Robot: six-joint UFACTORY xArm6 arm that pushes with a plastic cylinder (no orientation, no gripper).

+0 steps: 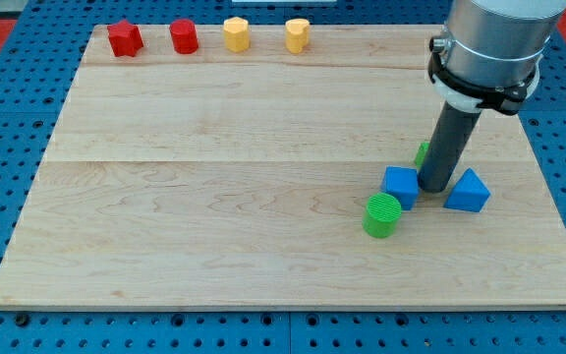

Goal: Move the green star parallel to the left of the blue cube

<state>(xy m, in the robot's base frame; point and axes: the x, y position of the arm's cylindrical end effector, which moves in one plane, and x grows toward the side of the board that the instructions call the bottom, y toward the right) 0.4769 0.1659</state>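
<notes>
My tip (pixel 434 188) rests on the board between the blue cube (pixel 400 186) on its left and a blue triangular block (pixel 469 191) on its right. The green star (pixel 423 154) shows only as a small green edge behind the rod, just above the cube's upper right; the rod hides most of it. A green cylinder (pixel 382 214) stands just below and left of the blue cube, close to it.
Along the view's top edge of the wooden board (pixel 214 197) stand a red star (pixel 124 38), a red cylinder (pixel 184 36), a yellow hexagonal block (pixel 236 33) and a yellow block (pixel 297 34). The arm's grey body (pixel 494 44) overhangs the top right.
</notes>
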